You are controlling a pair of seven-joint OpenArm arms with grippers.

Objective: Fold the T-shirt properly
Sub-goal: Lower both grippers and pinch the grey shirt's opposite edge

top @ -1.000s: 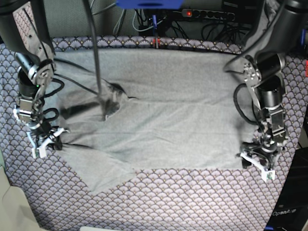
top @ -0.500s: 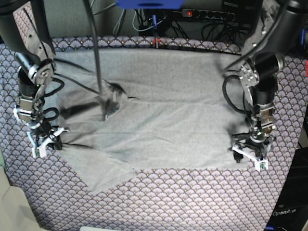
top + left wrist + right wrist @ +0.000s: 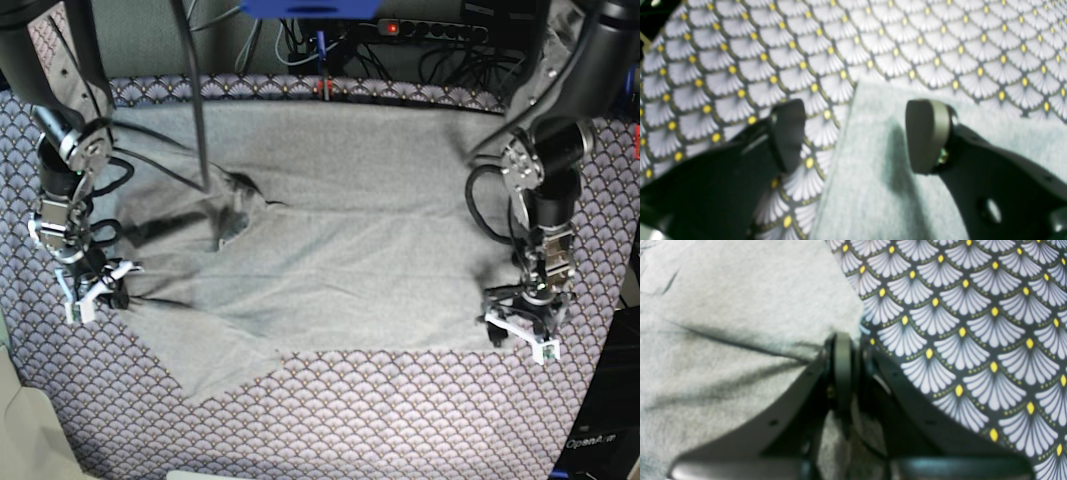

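At the near edge of the base view, bare tablecloth (image 3: 330, 420) runs from 5 to 7 o'clock, its fan-scale print of pale fans and yellow dots showing all round the T-shirt (image 3: 340, 240). One grey sleeve or corner of the T-shirt reaches down toward 7 o'clock.

Toward 4 o'clock the left gripper (image 3: 522, 328) points down at the T-shirt's hem corner. Its wrist view shows the jaws spread wide, one finger (image 3: 788, 133) over the tablecloth (image 3: 740, 66), the other over grey cloth (image 3: 880, 173), the cloth's edge running between them; whether either finger touches is unclear. A loop of black cable hangs beside this arm at 3 o'clock.

Toward 9 o'clock the right gripper (image 3: 92, 283) is at the T-shirt's other side. Its wrist view shows the fingers pressed together on the fabric's edge (image 3: 740, 323), creases radiating from the pinch, patterned tablecloth (image 3: 957, 323) just beside.

Across the middle the T-shirt lies spread, mostly flat, with a bunched, darker fold near the collar at about 11 o'clock. A thin dark pole (image 3: 196, 90) stands in front of that fold and crosses the view from the top.

Beyond the far table edge, at 12 o'clock, sit tangled cables, a power strip (image 3: 430, 30) with a red light, and a blue object (image 3: 308, 7) at the top edge.
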